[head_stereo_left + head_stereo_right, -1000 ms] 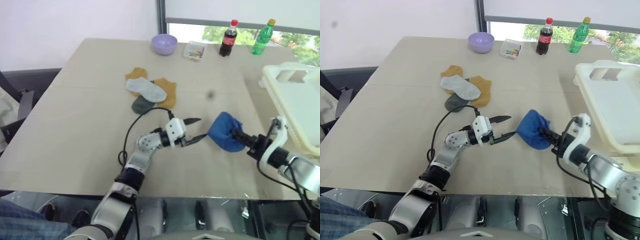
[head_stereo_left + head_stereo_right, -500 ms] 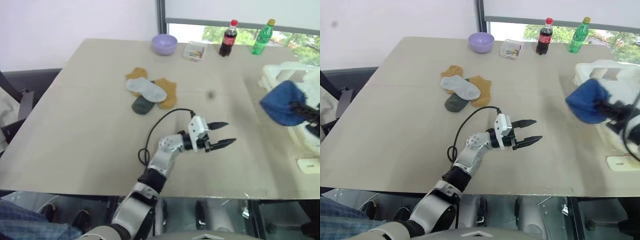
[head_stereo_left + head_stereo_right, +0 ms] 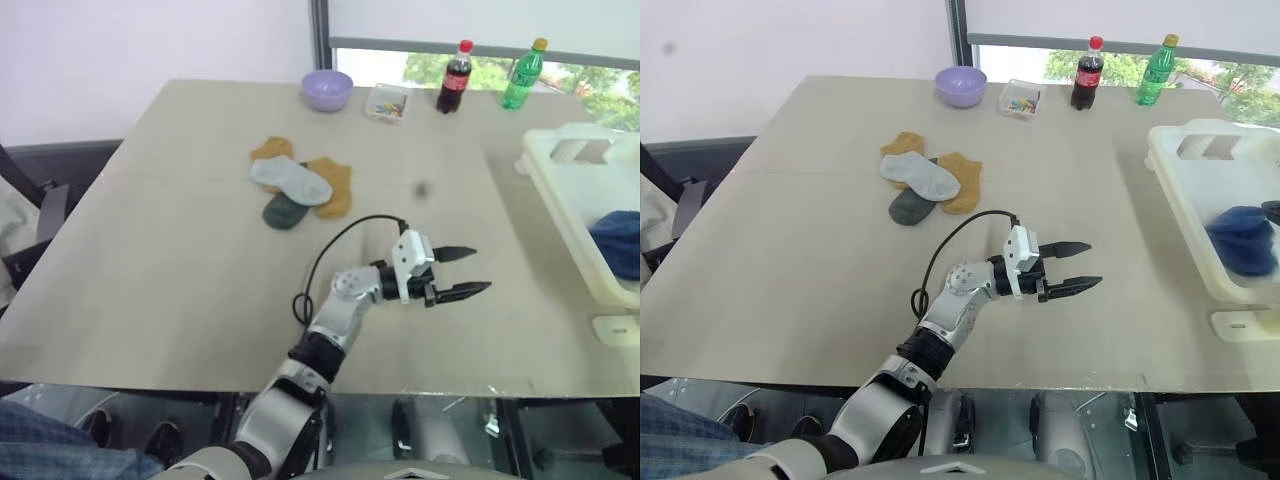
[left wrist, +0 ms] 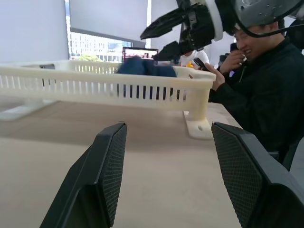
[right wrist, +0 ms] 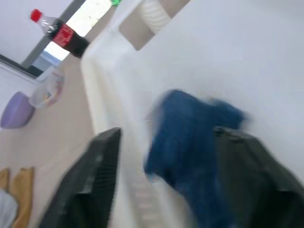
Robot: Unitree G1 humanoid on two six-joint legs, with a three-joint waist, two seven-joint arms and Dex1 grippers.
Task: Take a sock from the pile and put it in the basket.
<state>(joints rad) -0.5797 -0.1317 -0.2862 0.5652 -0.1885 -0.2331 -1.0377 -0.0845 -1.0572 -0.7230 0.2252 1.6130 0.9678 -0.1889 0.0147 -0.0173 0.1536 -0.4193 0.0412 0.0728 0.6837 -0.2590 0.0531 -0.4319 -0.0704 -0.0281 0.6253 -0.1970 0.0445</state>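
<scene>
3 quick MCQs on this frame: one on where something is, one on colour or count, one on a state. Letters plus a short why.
1. Where is the blue sock?
A. in the basket
B. on the pile
C. in the lilac bowl

2. How many bottles stand at the table's far edge?
A. one
B. two
C. four

3. How are the right hand's fingers?
A. shut on the sock
B. open, sock free between them
C. shut on the basket rim

Key: 1 A, the sock shows inside the basket's walls. 2 B, a cola bottle and a green bottle. 3 B, the right wrist view shows both fingers spread wide with the sock apart from them.
</scene>
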